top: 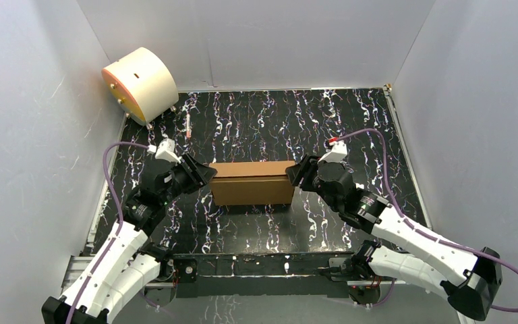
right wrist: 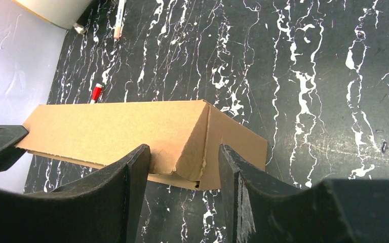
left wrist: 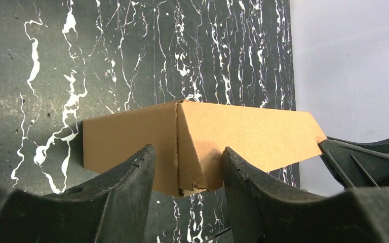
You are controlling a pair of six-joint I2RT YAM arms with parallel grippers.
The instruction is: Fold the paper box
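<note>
Insp. A: Task item loc.?
Insp. B: Brown corrugated cardboard paper box [top: 253,183], folded shut, ctr of black marbled tabletop [top: 276,121].
Insp. A: Grip status?
Insp. B: Fingers apart both sides; left end effector [top: 206,177] flanks the box's left end, right end effector [top: 295,174] its right end.

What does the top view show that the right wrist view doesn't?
Top only: the left arm nearly whole, the right arm whole, and the whole drum. Right wrist only: the end seam of the box, close up between the right fingers. Both: the box, the left fingers at its far end, the table.
</note>
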